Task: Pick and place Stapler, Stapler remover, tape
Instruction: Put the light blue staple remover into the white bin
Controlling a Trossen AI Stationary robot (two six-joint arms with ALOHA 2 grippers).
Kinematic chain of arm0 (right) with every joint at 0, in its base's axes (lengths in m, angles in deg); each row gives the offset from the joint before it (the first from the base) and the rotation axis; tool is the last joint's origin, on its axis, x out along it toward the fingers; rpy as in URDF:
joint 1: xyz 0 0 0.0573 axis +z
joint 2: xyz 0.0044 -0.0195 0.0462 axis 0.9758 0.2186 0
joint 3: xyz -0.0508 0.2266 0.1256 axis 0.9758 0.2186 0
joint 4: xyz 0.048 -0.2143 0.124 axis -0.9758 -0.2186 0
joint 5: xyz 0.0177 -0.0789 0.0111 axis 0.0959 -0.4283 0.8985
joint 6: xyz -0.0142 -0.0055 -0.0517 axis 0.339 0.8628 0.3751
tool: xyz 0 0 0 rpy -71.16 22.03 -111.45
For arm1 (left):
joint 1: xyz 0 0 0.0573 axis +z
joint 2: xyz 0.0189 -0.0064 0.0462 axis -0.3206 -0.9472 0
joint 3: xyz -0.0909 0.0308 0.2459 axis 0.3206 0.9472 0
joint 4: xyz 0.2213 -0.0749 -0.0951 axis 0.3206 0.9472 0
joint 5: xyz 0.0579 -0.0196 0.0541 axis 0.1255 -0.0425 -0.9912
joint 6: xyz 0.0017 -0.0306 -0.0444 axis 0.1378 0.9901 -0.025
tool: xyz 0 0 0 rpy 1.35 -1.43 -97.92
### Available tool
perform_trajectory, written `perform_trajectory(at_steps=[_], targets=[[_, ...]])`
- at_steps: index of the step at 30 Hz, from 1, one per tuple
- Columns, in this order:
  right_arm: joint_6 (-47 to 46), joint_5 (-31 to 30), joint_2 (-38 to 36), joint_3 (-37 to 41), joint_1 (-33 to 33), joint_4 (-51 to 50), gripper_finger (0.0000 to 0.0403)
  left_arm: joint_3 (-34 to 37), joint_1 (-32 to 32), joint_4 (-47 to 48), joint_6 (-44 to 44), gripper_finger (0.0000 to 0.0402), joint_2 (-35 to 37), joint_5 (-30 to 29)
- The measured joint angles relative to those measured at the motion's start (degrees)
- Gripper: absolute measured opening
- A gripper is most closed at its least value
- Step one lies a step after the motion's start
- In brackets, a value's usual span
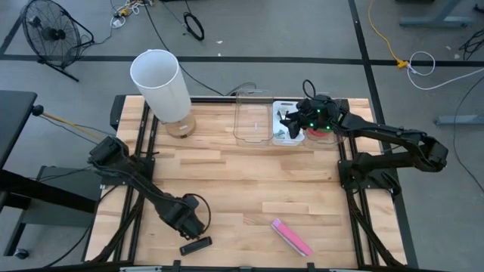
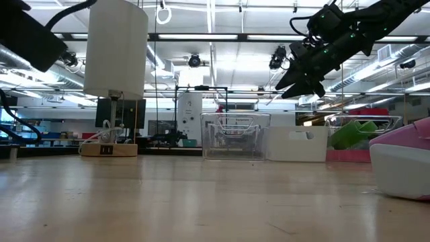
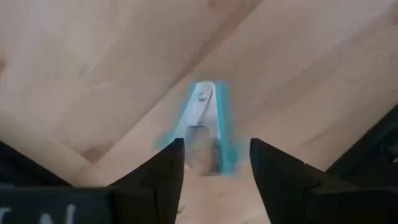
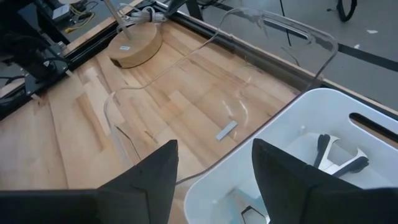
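A teal staple remover (image 3: pixel 205 124) with a metal jaw lies on the wooden table between the open fingers of my left gripper (image 3: pixel 214 162), which points down near the table's front left (image 1: pixel 193 219). The fingers stand on either side of it. A pink stapler (image 1: pixel 291 236) lies near the front edge and shows in the low view (image 2: pixel 403 165). My right gripper (image 1: pixel 291 121) is open and empty above a white bin (image 4: pixel 292 124) at the far side. Green ring-like tape (image 2: pixel 353 133) sits in a clear plastic bin, mostly hidden by my right arm in the high view.
A clear plastic bin (image 1: pixel 253 117) stands left of the white bin, which holds black-and-white tools (image 4: pixel 339 158). A white-shaded lamp (image 1: pixel 162 83) on a round wooden base (image 4: pixel 137 46) stands far left. The dark oblong object (image 1: pixel 195 245) by my left gripper is its camera.
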Motion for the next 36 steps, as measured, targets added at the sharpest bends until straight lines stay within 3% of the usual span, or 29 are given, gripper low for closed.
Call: perform_trajectory(at_steps=[6, 14, 20, 36], targets=[[0.22, 0.0, 0.0, 0.02, 0.0, -0.02, 0.0206, 0.0, -0.25, 0.1, -0.1, 0.0212, -1.78, 0.71], [0.35, -0.01, 0.0, 0.02, 0.0, -0.02, 0.0206, 0.02, -0.07, 2.89, -4.62, 0.0213, -1.94, 0.71], [0.31, -0.8, 0.0, 0.02, 0.0, -0.02, 0.0206, 0.02, 0.35, 7.94, -0.77, 0.0213, -1.94, 0.76], [0.22, -1.53, 0.02, 0.02, 0.69, -0.04, 0.0206, 0.02, 0.5, 3.79, 6.65, 0.0198, -1.94, -2.19]])
